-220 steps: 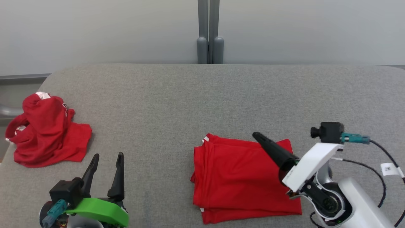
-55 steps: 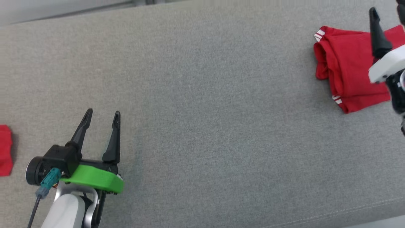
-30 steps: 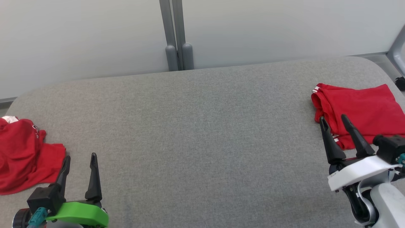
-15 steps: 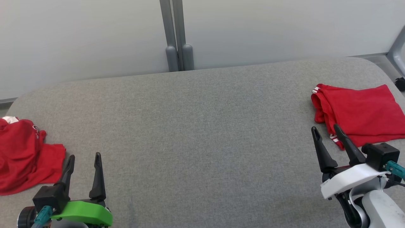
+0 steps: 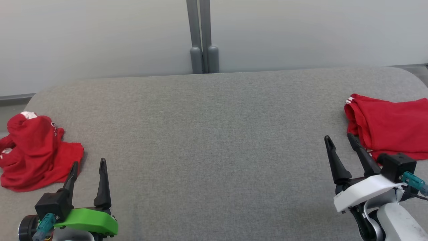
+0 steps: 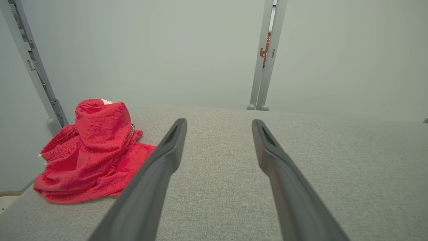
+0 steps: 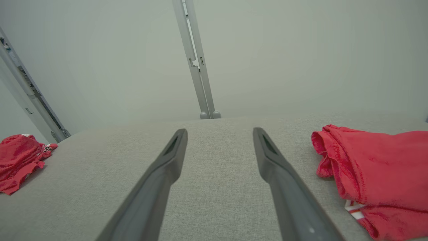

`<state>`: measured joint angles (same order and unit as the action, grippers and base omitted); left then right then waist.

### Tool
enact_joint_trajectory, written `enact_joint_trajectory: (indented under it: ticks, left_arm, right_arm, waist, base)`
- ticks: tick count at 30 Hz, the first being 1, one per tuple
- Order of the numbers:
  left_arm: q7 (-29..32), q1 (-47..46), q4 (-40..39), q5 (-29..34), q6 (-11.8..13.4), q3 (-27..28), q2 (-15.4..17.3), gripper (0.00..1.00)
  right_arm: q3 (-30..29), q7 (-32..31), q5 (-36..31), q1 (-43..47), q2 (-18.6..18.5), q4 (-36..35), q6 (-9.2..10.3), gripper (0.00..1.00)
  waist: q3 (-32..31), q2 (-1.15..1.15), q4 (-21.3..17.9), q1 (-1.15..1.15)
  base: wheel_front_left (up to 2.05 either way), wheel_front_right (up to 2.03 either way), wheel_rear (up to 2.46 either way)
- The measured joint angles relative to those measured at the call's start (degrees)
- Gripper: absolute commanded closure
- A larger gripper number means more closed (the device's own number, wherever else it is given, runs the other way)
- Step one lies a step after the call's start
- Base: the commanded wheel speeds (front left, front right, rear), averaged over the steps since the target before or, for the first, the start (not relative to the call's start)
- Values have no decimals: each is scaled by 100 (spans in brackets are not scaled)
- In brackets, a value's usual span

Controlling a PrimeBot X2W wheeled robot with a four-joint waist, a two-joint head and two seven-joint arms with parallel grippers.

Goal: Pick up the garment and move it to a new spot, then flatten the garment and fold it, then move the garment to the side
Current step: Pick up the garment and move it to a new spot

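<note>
Grey fabric bench (image 5: 214, 140) against a plain pale wall (image 5: 100, 33), with a grey post (image 5: 202, 33) at 12 o'clock. The folded red garment (image 5: 391, 130) lies at 3 o'clock by the bench's right edge, just beside the right jaws at their 1 o'clock. A crumpled red heap (image 5: 33, 154) sits at 9, at the left jaws' 10. Both jaws are spread wide, gripping nothing, with plain grey fabric between them.
</note>
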<state>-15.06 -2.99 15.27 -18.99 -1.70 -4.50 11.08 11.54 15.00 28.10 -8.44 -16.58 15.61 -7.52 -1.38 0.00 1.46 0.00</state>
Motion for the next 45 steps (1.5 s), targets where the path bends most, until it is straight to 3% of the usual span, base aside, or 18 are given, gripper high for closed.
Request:
enact_joint_trajectory:
  ticks: [18,24,30,39,45]
  left_arm:
    - [3,51,-98,19,207,381,175,0]
    - [70,110,-210,-9,235,369,180,0]
    - [504,10,-240,-211,214,333,205,0]
    - [2097,-1279,-165,-557,11,397,842,0]
    - [3018,-2266,314,-1042,-154,497,1059,0]
  right_arm:
    - [374,0,36,-124,297,27,0,0]
    - [438,0,22,-127,354,33,0,0]
    - [483,0,-21,-150,359,35,0,0]
    - [591,0,-114,-412,324,-219,0,0]
    - [702,-12,-198,-754,282,-524,0,0]
  waist:
    - [45,0,1559,0]
    - [70,0,1903,0]
    - [106,0,1967,0]
    - [425,0,1779,0]
    - [867,0,1556,0]
  base:
    - [0,0,0]
    - [0,0,0]
    - [0,0,0]
    - [0,0,0]
    - [0,0,0]
